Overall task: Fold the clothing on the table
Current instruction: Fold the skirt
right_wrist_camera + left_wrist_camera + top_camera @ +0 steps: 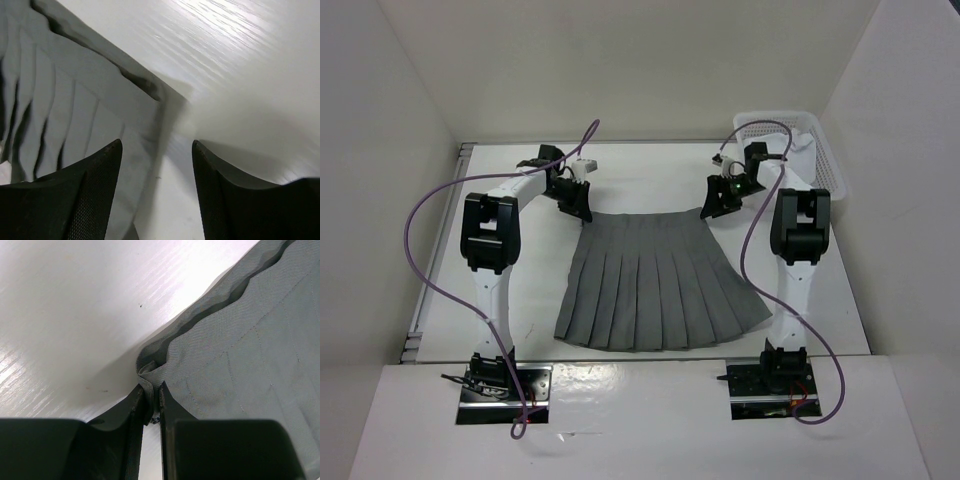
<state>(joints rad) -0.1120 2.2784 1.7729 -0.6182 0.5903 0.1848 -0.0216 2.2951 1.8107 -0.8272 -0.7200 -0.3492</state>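
Mid-table, betw. the two arms: skirt (655, 285) lies flat on the table (650, 175), waistband (645, 217) at the far side, hem (660, 342) toward the arm bases.

Left gripper (151, 390): jaws nearly together, pinched on the left waistband corner (150, 371). Fabric bunches into a small knot right at the tips, so the grip looks real, not just a touch. Only a thin slit betw. the fingers.

Right gripper (156, 145): jaws apart, holding nothing. Low over the right waistband corner (155, 92); cloth edge runs in betw. the fingers, left finger over fabric, right finger over bare tabletop. Can't tell whether the tips touch the cloth.

Why so, my guess: both arms go for the two far corners so the narrow end can be lifted evenly and brought over toward the hem, i.e. a fold across the width. One corner secured, other lined up, not yet gripped. Lifting w/ only the left hold would prob. skew the pleats.

Look of the skirt: dark grey, fine ribbed weave close up, soft. Pleats fan out from narrow band to wide, gently curved hem. Mostly smooth; slight ruffle along the left edge nr the pinch. Stitch lines visible below the band.

Far right corner: white lattice basket (830, 160) w/ white cloth (800, 150) inside, well apart from the skirt.
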